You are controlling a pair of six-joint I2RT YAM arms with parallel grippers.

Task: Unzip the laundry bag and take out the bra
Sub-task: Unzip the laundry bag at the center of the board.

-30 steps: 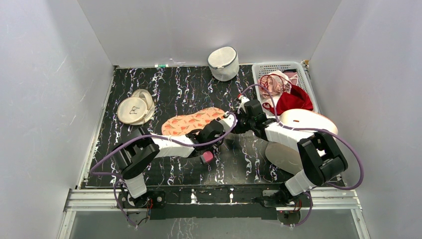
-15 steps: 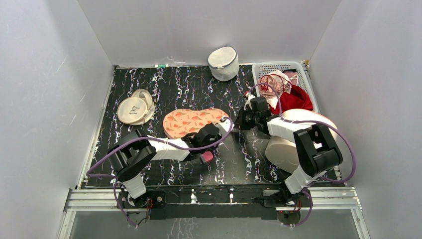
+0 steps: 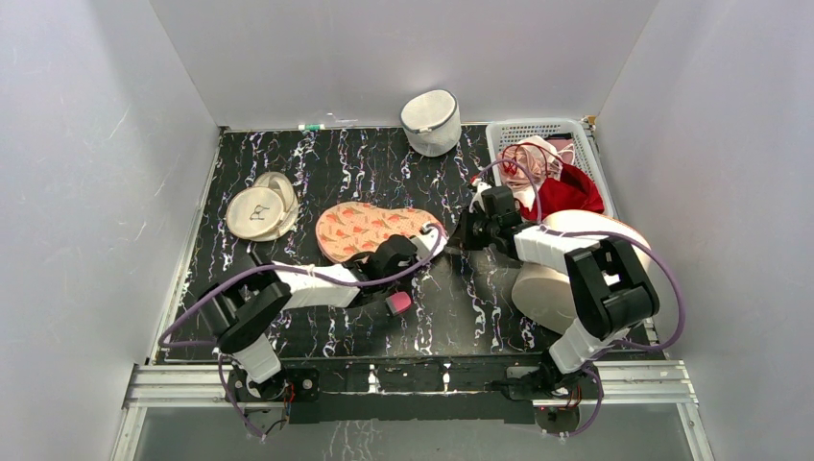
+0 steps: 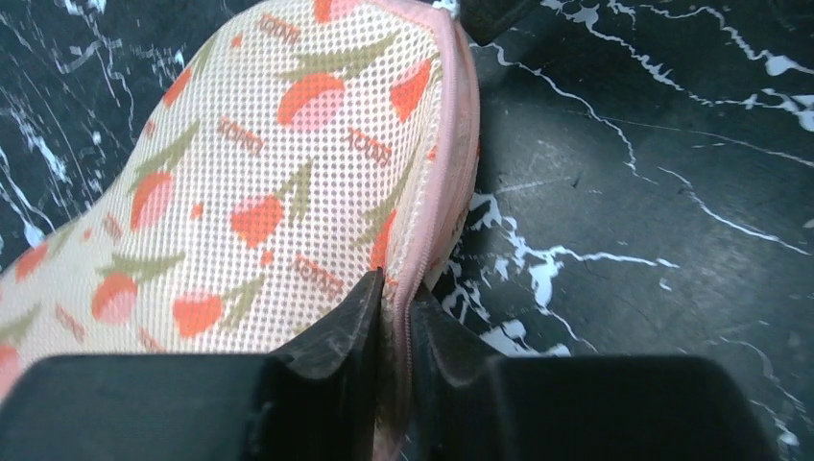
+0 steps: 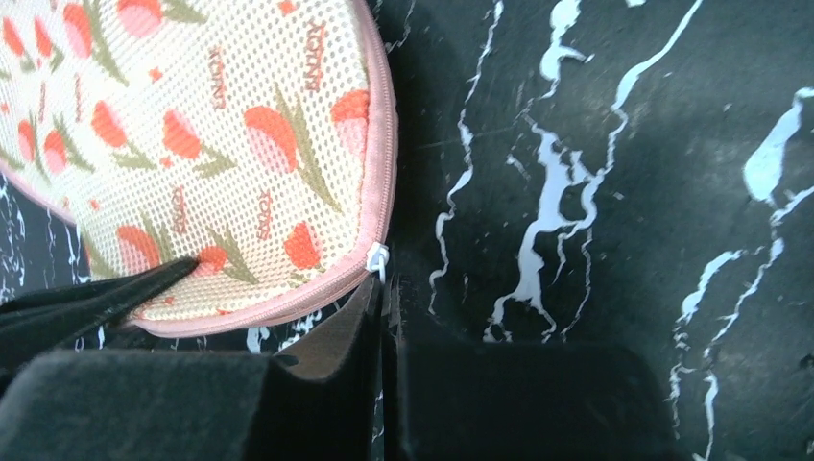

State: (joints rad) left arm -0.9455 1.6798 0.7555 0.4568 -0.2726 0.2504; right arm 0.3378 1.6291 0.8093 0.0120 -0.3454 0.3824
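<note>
Closing since a second ago, our left gripper [image 4: 395, 285] now pinches the edge of the laundry bag [image 4: 240, 173], our right gripper [image 5: 384, 290] the zip pull [image 5: 376, 257] — should either thin hold slip, the bag drags unopened.

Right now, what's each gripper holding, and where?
Left gripper pinches the laundry bag at its zip edge; right gripper appears shut on the zip pull.

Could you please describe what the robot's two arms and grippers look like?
The left arm and right arm have white shells, black joint housings and looping purple cables. The left gripper and right gripper have black, wedge-shaped fingers with scuffed edges.
</note>
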